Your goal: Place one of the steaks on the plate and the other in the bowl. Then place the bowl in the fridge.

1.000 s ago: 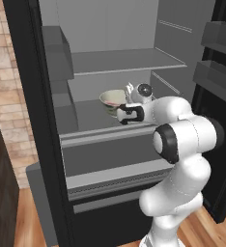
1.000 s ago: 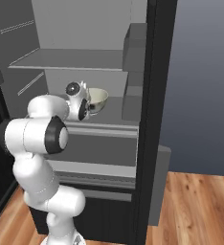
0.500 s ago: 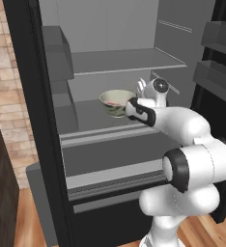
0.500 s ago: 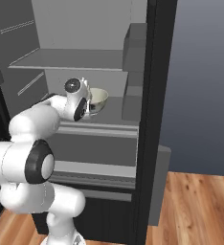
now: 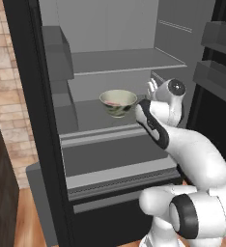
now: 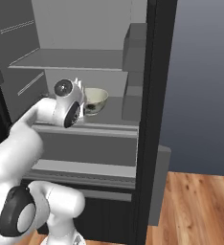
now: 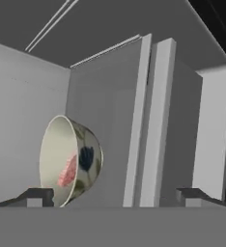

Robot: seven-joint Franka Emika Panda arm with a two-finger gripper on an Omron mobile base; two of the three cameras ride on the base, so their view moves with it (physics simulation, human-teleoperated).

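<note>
My pincer gapes, holding nothing; the hand view reveals a steak inside the bowl, at nine o'clock.

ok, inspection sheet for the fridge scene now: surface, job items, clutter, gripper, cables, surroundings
Surface: grey middle shelf of the open fridge, carrying the bowl.
Job's things: bowl upright on the shelf, a steak inside it.
Clutter: nothing seen.
Grippers: gripper open, beside the bowl and apart from it, holding nothing.
Cables: nothing seen.
Surroundings: brick wall on the left, wooden floor, door bins on the right.
</note>
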